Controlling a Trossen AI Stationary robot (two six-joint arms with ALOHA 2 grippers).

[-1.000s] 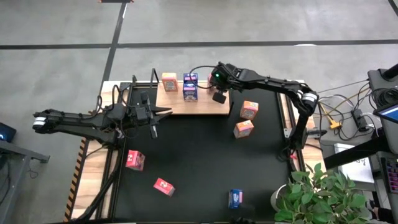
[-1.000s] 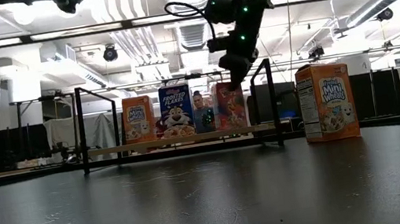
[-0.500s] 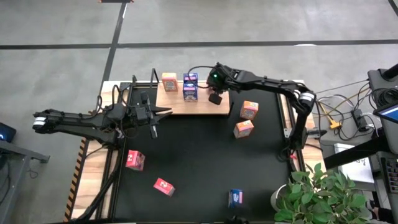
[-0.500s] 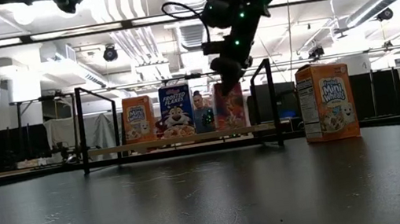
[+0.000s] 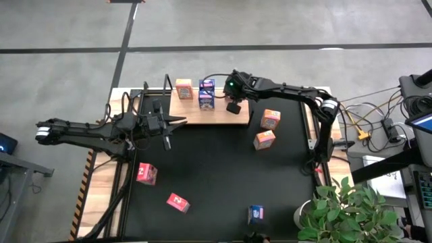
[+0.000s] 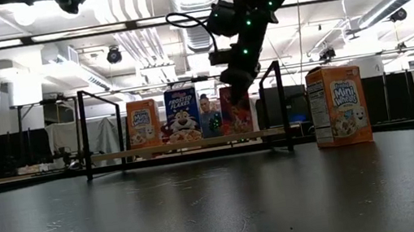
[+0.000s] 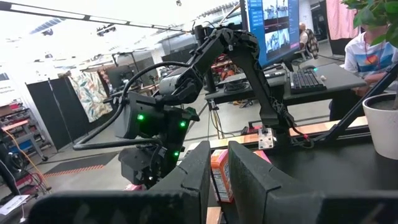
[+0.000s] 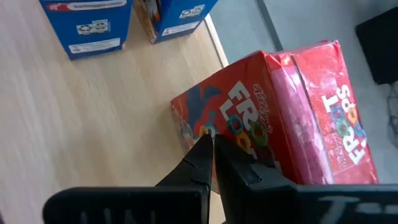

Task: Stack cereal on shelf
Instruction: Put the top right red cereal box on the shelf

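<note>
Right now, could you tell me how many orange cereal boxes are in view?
3: one orange box on the shelf's left end, and two on the black mat right of the shelf, one farther back than the other. None seems hidden.

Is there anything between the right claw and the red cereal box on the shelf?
Nothing visible. The right claw, shut, sits directly at the red cereal box, which stands on the shelf.
</note>
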